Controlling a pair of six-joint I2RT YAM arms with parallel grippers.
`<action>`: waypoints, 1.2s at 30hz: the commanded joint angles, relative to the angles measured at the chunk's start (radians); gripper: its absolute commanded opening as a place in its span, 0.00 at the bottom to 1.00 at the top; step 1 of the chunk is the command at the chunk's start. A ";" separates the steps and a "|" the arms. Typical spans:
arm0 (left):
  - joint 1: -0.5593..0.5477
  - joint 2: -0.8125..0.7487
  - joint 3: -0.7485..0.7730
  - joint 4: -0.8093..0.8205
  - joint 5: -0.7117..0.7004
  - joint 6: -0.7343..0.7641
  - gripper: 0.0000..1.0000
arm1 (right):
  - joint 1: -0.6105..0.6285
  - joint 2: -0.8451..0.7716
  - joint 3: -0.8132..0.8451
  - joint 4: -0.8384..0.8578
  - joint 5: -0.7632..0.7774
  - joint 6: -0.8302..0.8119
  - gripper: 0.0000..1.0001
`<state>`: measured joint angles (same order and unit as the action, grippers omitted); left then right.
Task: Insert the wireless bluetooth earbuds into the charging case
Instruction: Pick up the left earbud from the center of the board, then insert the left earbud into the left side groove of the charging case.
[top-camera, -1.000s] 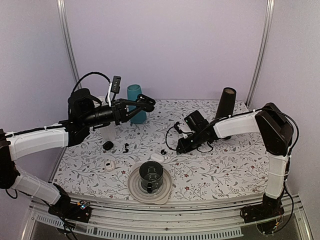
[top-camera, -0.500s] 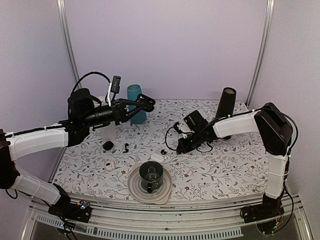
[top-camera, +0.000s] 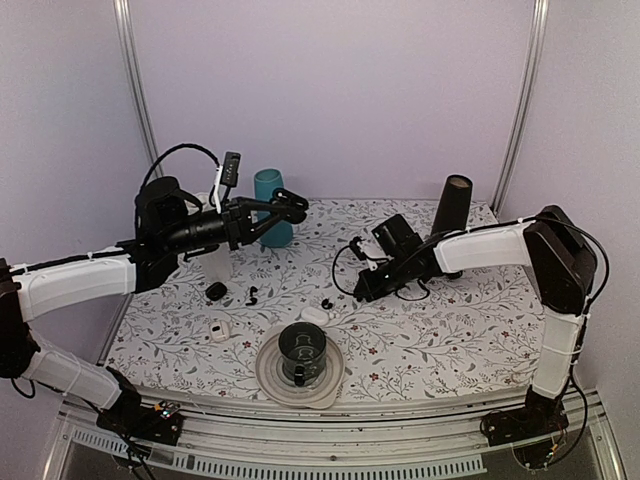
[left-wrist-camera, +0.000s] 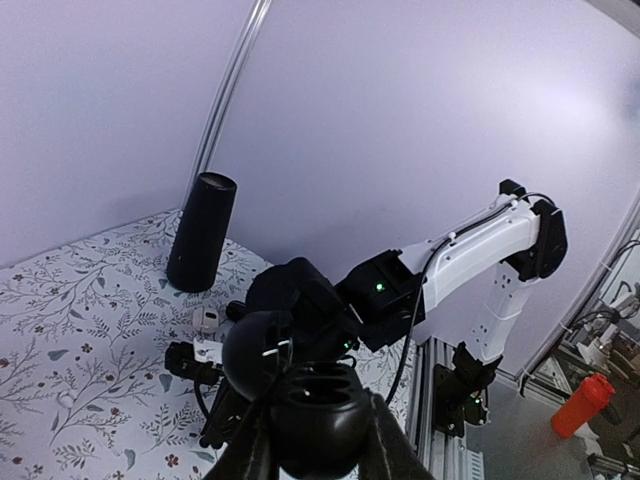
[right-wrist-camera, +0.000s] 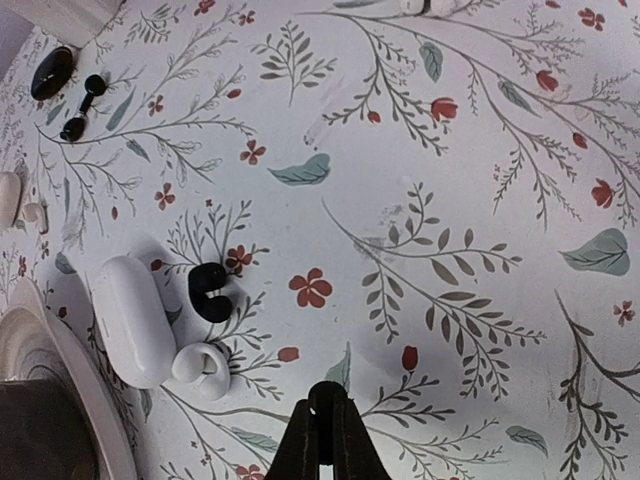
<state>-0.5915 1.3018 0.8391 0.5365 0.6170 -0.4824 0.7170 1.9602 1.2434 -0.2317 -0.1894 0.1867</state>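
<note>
1. The right gripper (right-wrist-camera: 322, 440) is down low over the floral-print tablecloth (right-wrist-camera: 480, 150), fingers closed on a small black earbud.
2. Just ahead of it, to the left, lies a tiny glossy black hook-shaped earbud (right-wrist-camera: 210, 291). It sits right beside a white oval plastic case (right-wrist-camera: 128, 320) and a small white ring-shaped piece (right-wrist-camera: 200, 372).
3. Well beyond those, another black earbud (right-wrist-camera: 82, 105) lies near a black oval pod (right-wrist-camera: 50, 72).
4. The left gripper (left-wrist-camera: 318, 445) is raised off the table, pinching a glossy black rounded charging case (left-wrist-camera: 300, 410).
</note>
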 joint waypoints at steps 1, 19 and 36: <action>0.031 0.011 -0.008 0.000 0.022 0.029 0.00 | -0.008 -0.112 -0.024 0.045 -0.007 0.023 0.03; 0.052 0.160 0.055 -0.007 0.356 0.098 0.00 | 0.004 -0.511 -0.064 0.079 -0.177 -0.049 0.03; -0.024 0.191 0.116 -0.065 0.474 0.153 0.00 | 0.141 -0.553 0.054 0.128 -0.365 -0.122 0.04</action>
<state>-0.5766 1.4845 0.9104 0.5068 1.0554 -0.3813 0.8360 1.3849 1.2369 -0.1257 -0.5026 0.0940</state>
